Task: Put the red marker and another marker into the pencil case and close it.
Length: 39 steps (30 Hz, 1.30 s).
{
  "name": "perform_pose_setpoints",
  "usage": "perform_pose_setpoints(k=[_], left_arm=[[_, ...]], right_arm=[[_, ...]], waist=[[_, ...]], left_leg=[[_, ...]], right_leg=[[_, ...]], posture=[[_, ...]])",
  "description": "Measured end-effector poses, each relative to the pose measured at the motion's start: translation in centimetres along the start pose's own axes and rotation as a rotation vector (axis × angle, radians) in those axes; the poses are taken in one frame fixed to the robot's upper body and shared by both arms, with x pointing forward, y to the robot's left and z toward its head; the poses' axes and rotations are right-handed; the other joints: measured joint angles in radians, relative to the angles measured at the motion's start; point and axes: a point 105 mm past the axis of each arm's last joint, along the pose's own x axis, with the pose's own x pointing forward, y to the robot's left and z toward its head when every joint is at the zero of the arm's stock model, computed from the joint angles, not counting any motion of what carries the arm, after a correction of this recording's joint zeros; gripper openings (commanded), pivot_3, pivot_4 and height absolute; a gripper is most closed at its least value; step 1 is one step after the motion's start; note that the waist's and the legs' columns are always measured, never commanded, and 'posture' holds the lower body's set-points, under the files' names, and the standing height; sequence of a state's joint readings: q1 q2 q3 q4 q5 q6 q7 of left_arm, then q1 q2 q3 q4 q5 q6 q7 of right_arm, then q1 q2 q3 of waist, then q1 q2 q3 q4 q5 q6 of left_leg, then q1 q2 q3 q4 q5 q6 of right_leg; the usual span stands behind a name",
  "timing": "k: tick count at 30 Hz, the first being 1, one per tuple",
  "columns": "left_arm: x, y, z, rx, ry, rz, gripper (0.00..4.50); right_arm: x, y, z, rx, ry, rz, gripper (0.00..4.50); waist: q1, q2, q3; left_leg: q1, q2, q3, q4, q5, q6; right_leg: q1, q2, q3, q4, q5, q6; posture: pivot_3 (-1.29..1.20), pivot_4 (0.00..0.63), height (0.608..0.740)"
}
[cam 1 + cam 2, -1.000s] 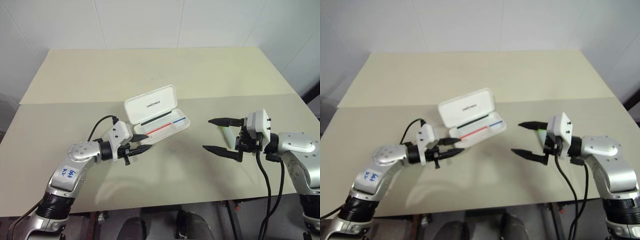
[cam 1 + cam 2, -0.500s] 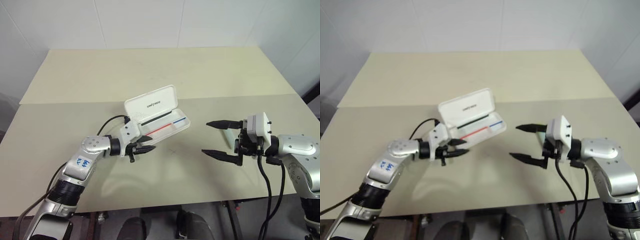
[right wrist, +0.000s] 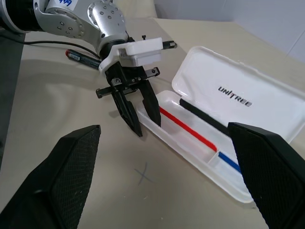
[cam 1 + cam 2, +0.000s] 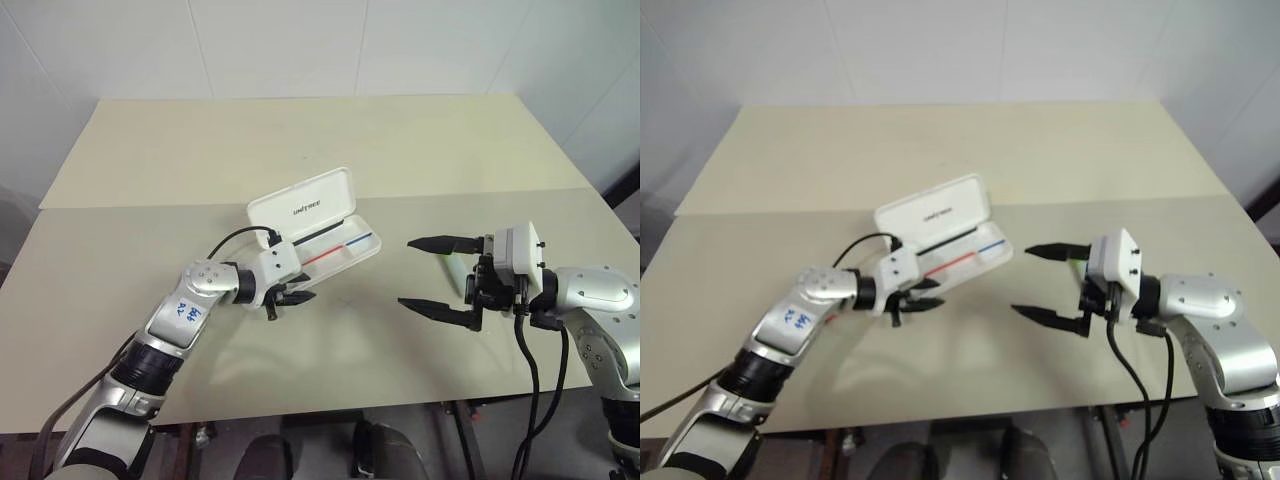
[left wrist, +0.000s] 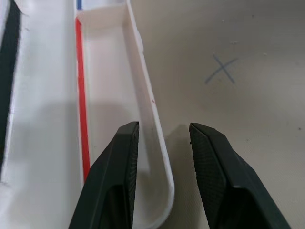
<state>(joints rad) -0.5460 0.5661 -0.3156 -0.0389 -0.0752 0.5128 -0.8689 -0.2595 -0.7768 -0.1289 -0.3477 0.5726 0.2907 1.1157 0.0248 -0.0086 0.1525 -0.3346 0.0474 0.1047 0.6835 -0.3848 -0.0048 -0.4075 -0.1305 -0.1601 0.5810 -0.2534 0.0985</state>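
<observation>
**A:** What is on the table [image 4: 300,140], and how far along does the job look?

**B:** A wide beige table holds a white pencil case [image 4: 318,232] lying open near the centre, its lid propped up. Inside are thin red, blue and black lines, but no marker appears to be in it. The red marker [image 3: 82,57], black-barrelled, lies on the table behind the left arm, well apart from the case. Another marker [image 4: 459,268], pale with a green tip, lies behind the right gripper. So I judge that both markers are yet to go in, and the lid is yet to be closed.

**A:** And the arms?

**B:** The left arm reaches forward and inward, pointing slightly down. The left gripper [image 5: 163,143] is empty and partly open, one finger inside the case's near wall and one outside it. The right arm is bent inward, with the right gripper [image 4: 436,274] pointing level toward the case, spread wide and holding nothing.
</observation>
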Motion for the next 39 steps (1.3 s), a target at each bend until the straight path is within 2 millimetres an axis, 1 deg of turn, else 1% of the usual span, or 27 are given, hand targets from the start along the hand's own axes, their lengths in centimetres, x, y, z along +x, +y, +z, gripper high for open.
perform_pose_setpoints(k=[2,7,8,12,20,26,28,32,39], left_arm=[[0.1,0.0,0.1,-0.006,0.018,-0.002,1.75],[-0.1,0.3,0.3,0.008,0.049,0.006,0.14],[-0.2,0.3,0.4,0.012,0.054,0.005,0.02],[-0.2,0.2,0.4,0.019,0.058,0.002,0.02],[-0.4,-0.2,0.7,0.027,0.059,-0.029,0.02],[-1.1,-2.3,1.3,0.092,0.037,-0.168,0.02],[-1.3,-3.0,1.0,0.1,0.045,-0.198,0.02],[-1.6,-3.8,0.6,0.114,0.056,-0.222,0.02],[-1.6,-4.1,0.4,0.099,0.073,-0.221,0.02]], right_arm=[[0.1,-0.1,0.2,-0.008,-0.004,-0.001,4.5],[0.3,-0.7,1.1,-0.045,-0.02,-0.008,4.5],[0.3,-0.7,1.2,-0.047,-0.021,-0.008,4.5],[0.5,-0.9,1.6,-0.064,-0.028,-0.006,4.5],[0.4,-1.2,1.6,-0.063,-0.029,-0.011,4.5],[0.7,-1.4,1.4,-0.051,-0.029,-0.004,4.5],[0.8,-1.3,1.4,-0.05,-0.03,0.002,4.5],[1.2,-1.1,1.2,-0.038,-0.032,0.015,4.5],[1.2,-1.0,1.1,-0.032,-0.033,0.01,4.5]], waist=[[0.0,0.0,0.0],[0.0,-0.001,-0.001],[0.001,-0.001,-0.001],[0.002,-0.001,-0.001],[0.001,-0.001,-0.001],[0.002,-0.001,-0.001],[0.001,-0.001,-0.001],[0.001,-0.001,-0.001],[0.001,-0.001,-0.001]], left_leg=[[0.0,0.0,0.0,0.0,0.0,0.0],[0.0,0.0,0.0,0.0,0.0,0.0],[0.0,0.0,0.0,0.0,0.0,0.0],[0.0,0.0,0.0,0.001,0.0,0.0],[0.0,0.0,0.0,0.001,0.0,0.0],[-0.001,0.0,0.0,0.0,0.0,0.0],[-0.001,0.0,0.0,0.0,0.0,0.0],[-0.001,0.0,0.0,0.0,0.0,0.0],[0.0,0.0,0.0,0.001,0.0,0.0]], right_leg=[[0.0,0.0,0.0,0.0,0.0,0.0],[0.0,0.0,0.0,0.001,0.0,0.0],[0.0,0.0,0.0,0.001,0.0,0.0],[0.0,0.0,0.0,0.001,0.0,0.0],[0.0,0.0,0.0,0.001,0.0,0.0],[0.0,0.0,0.0,0.001,0.0,0.0],[-0.001,0.0,0.0,0.001,0.0,0.0],[0.0,0.0,0.0,0.001,0.0,0.0],[0.0,0.0,0.0,0.001,0.0,0.0]], posture=[[0.0,0.15,0.74],[0.0,0.15,0.74],[0.0,0.15,0.74],[0.0,0.15,0.74],[0.0,0.15,0.74],[0.0,0.15,0.74],[0.0,0.15,0.74],[0.0,0.15,0.74],[0.0,0.15,0.74]])
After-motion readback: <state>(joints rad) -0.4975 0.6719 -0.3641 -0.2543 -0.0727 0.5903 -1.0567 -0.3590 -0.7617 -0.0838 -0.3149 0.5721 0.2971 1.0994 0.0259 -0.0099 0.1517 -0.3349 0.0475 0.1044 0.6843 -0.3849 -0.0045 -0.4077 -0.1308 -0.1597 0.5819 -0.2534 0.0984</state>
